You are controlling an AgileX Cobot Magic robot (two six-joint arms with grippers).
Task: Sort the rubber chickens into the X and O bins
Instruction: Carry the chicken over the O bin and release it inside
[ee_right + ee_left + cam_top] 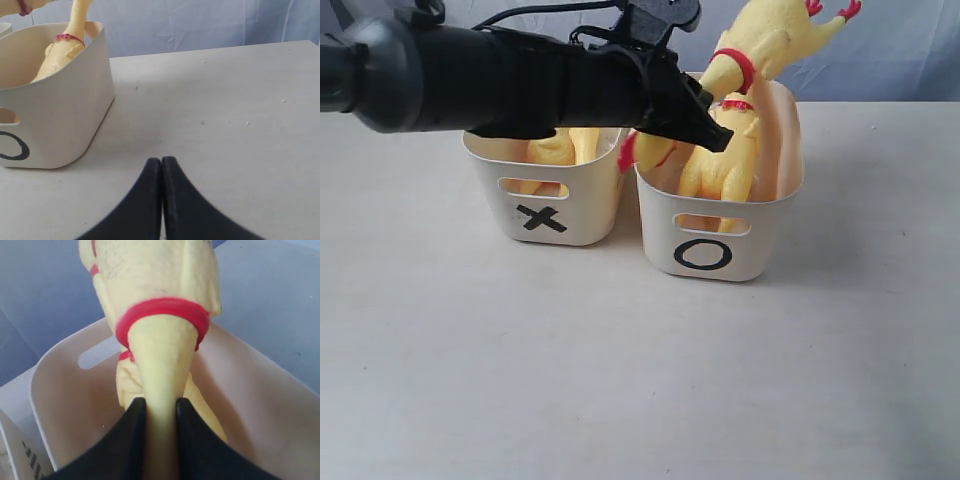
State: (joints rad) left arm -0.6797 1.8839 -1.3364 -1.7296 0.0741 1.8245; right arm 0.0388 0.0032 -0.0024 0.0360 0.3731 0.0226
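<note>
Exterior view shows us the O bin (665, 225), the X bin (585, 215) just beside it. Above the O bin our left gripper (160, 407) clamps a rubber chicken (770, 40) by its neck; another chicken (720, 165) stands inside. Our right gripper (161, 162) sits near the O bin, pinched closed, empty.

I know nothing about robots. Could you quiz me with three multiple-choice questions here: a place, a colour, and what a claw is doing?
1. The left gripper holds a rubber chicken above what? A. a shelf B. the O bin C. the floor
2. What colour is that chicken's neck band? A. blue B. green C. red
3. How is the right gripper? A. wide open B. shut, empty C. shut on a chicken
Answers: 1 B, it hangs over the tub marked O; 2 C, the band is red; 3 B, its fingers meet with nothing between.
</note>
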